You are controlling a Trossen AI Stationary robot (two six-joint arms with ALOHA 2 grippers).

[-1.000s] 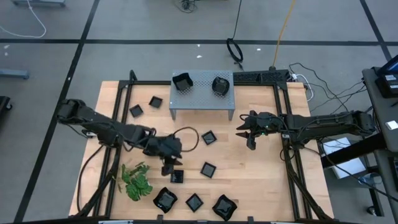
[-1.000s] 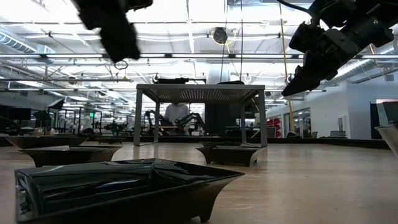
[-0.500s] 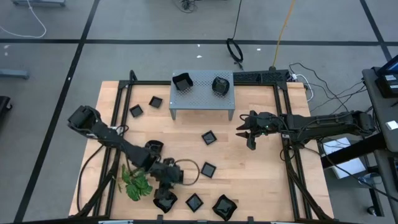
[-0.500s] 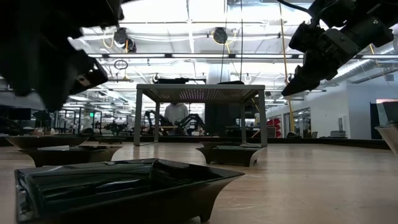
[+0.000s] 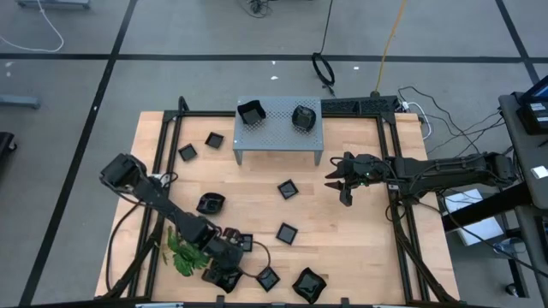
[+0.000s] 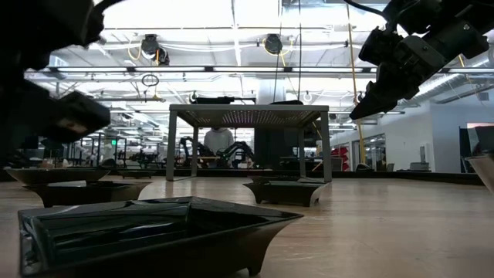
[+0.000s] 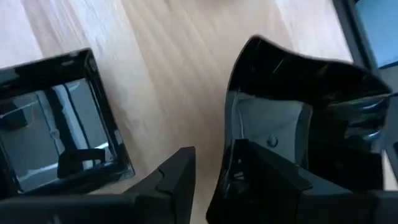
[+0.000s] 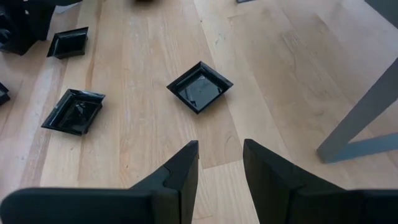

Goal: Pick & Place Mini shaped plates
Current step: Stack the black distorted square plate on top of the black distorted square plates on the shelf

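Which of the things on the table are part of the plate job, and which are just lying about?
Job:
- mini shaped plates on the wood, e.g.
- two plates already on the stand
- left hand low at the near-edge plates
- right hand waiting beside the stand
- grey perforated stand

Lying about:
- green sprig

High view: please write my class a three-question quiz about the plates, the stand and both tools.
1. True or false: the grey stand carries two black plates.
2. The left tool is nearest: A the stand, B the green sprig, C the table's far edge.
3. Fill in: the right tool hovers with its fingers ___, holding nothing.
Key: 1 true; 2 B; 3 open.
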